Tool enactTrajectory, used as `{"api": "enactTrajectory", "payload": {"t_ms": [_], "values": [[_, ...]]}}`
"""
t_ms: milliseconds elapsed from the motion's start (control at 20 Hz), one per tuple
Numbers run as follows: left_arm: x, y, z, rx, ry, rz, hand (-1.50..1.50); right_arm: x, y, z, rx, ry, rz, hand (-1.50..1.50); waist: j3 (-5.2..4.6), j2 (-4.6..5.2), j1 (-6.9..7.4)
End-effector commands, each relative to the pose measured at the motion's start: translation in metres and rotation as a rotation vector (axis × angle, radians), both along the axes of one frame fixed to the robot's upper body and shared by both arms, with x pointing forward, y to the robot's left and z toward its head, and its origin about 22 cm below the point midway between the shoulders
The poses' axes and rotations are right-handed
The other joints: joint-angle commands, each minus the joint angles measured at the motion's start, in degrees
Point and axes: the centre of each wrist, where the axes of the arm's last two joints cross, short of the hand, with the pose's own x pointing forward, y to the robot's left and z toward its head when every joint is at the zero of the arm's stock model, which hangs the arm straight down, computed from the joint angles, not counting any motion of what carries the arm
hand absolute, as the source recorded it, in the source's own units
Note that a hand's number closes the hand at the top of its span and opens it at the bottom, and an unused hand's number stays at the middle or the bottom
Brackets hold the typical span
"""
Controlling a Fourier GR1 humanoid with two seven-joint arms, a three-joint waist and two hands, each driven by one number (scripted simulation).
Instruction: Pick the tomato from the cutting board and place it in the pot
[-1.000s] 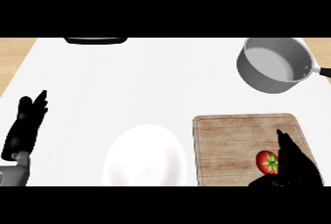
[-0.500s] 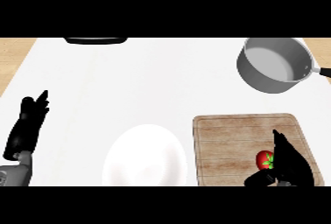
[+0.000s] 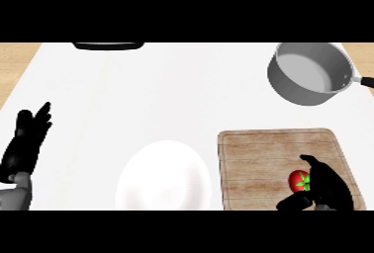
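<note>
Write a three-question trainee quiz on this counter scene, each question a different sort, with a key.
1. True or false: the tomato already lies inside the pot.
2. Which thing lies left of the cutting board? A) the white plate B) a kettle C) a knife
3. Fill in: the right hand is closing round the ___, while the left hand rests open near the counter's left edge.

Key:
1. False; it is on the board, at the board's lower right.
2. A.
3. tomato.
</note>
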Motion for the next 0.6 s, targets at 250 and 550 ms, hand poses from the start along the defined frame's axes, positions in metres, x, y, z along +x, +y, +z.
{"api": "enactTrajectory", "payload": {"t_ms": [250, 550], "values": [[-0.008, -0.015, 0.002, -0.013, -0.004, -0.009, 0.00, 0.011, 0.011, -0.007, -0.151, -0.078, 0.099, 1.50, 0.11, 0.07, 0.23], [-0.003, -0.015, -0.014, 0.003, 0.013, 0.015, 0.00, 0.001, 0.011, 0.019, -0.230, -0.143, 0.108, 1.50, 0.09, 0.05, -0.08]]}}
